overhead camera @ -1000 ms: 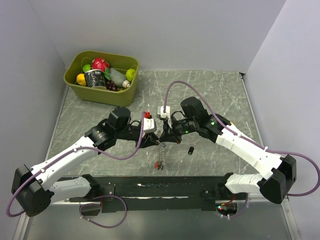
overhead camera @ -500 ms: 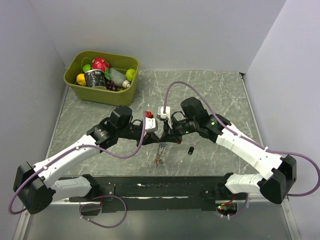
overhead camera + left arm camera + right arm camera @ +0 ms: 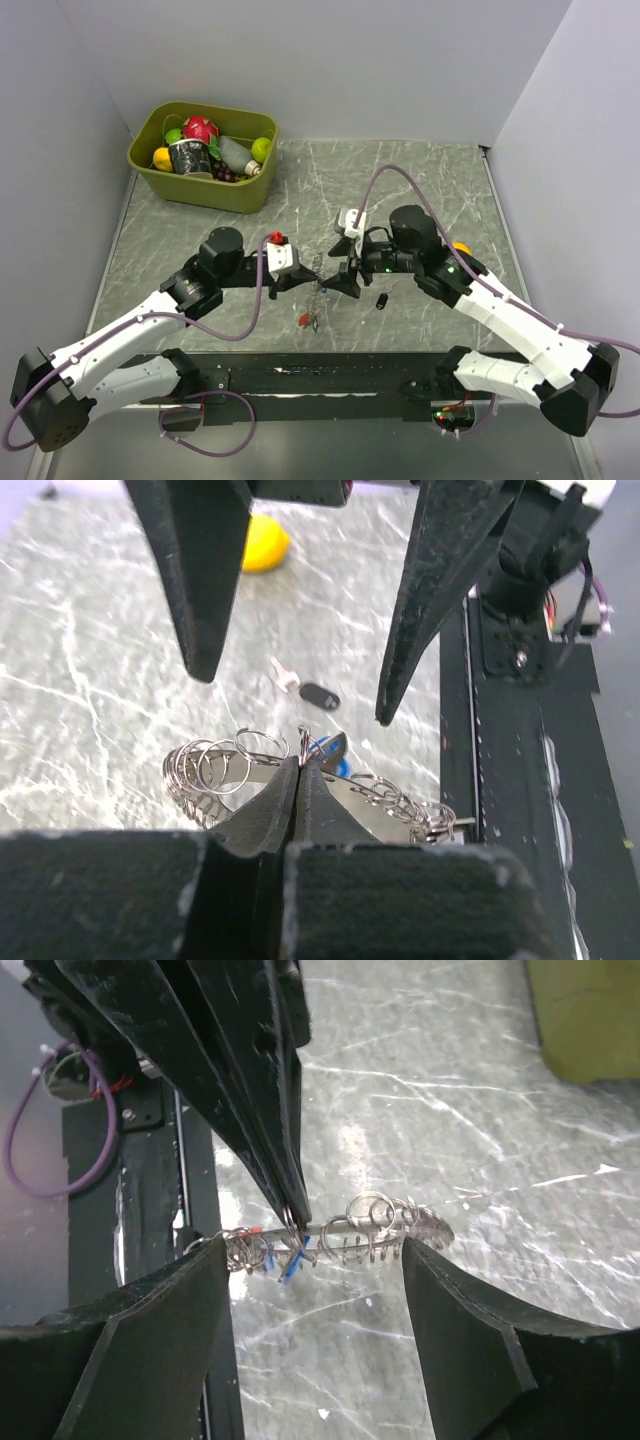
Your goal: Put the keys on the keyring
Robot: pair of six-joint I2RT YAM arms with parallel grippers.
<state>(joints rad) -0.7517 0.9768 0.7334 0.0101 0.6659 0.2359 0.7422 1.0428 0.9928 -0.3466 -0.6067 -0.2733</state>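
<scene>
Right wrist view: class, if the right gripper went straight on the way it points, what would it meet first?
Probably the keyring, a string of wire loops stretched across the gap between the right gripper's open fingers and pinched by the left gripper. Depth is unclear.

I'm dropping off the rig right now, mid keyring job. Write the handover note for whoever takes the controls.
Left gripper: shut on the keyring, holding it between the two arms.
Right gripper: open, fingers either side of the keyring, gripping nothing.
Keys: a blue key and a red key hang from the keyring. The black key lies loose on the table, just to the right of it.
Done: some keys are on.
Left: pick up the black key and thread it on.
</scene>
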